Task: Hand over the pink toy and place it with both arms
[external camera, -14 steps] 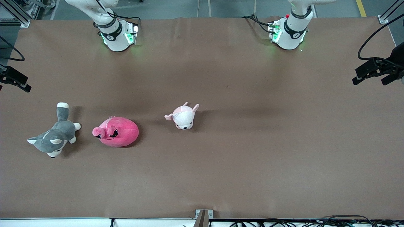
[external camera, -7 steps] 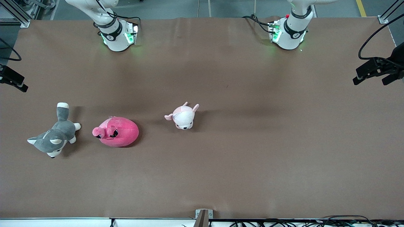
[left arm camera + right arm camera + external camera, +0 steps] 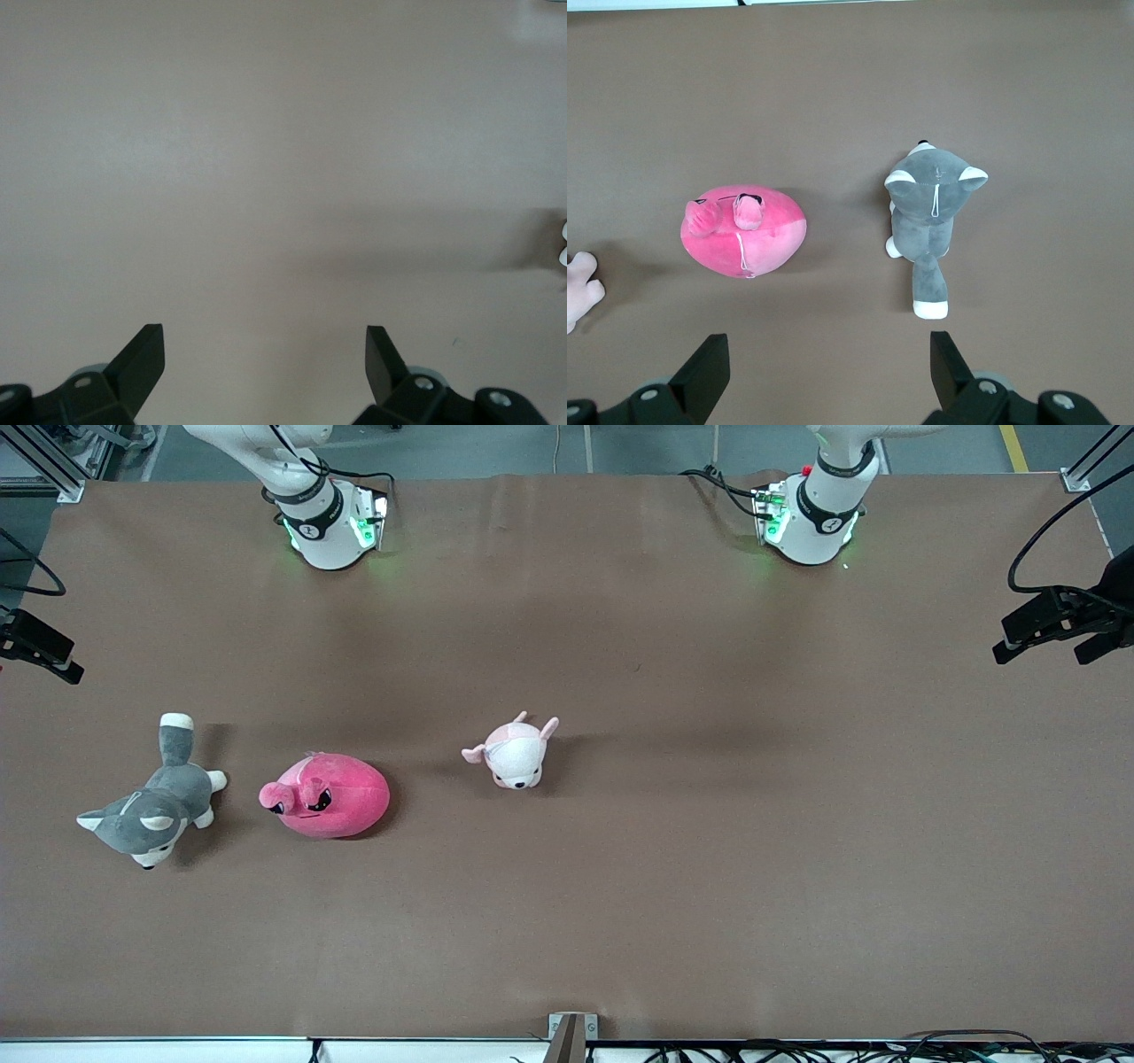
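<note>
Toward right arm's end of table (image 3: pixel 709 921), pink toy (image 3: pixel 326 794) lies long axis across, between grey husky (image 3: pixel 151 810) & pale pig (image 3: pixel 514 751); right gripper (image 3: pixel 824 376) above, wide open, empty; left gripper (image 3: pixel 266 363) ditto, well apart.

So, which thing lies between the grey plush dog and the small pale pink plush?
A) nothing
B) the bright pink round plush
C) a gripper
B: the bright pink round plush lies on the table between the grey plush dog and the small pale pink plush.
</note>
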`<state>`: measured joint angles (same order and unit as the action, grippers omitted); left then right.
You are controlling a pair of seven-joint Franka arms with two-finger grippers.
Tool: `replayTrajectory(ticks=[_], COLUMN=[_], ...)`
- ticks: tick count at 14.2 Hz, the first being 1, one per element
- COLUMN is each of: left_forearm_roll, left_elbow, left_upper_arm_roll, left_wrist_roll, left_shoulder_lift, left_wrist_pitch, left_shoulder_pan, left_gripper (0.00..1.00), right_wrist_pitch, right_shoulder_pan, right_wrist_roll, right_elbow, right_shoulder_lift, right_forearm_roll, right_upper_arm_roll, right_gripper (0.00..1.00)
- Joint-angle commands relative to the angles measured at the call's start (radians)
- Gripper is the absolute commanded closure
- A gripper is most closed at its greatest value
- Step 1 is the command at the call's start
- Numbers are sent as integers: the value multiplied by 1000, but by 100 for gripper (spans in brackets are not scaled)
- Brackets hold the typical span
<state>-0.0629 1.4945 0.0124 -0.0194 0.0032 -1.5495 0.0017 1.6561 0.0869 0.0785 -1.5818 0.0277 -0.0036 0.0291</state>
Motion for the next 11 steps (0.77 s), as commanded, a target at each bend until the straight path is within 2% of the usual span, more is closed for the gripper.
replayTrajectory(ticks=[1, 11], left_forearm_roll=[17, 17], left_elbow=[-16, -16], left_upper_arm_roll=[-2, 0], left_wrist_roll=[9, 7], left_shoulder_lift=[3, 3], left_wrist_pitch=[2, 2], left_shoulder_pan=[-5, -5], left_gripper=[0, 0], right_wrist_pitch=[10, 34], right_shoulder_pan=[2, 1], right_wrist_roll=[7, 6], right_elbow=[-14, -20], right_shoulder_lift=[11, 11], right_forearm_roll=[-22, -29], right_upper_arm_roll=[-3, -3], right_gripper=[0, 0])
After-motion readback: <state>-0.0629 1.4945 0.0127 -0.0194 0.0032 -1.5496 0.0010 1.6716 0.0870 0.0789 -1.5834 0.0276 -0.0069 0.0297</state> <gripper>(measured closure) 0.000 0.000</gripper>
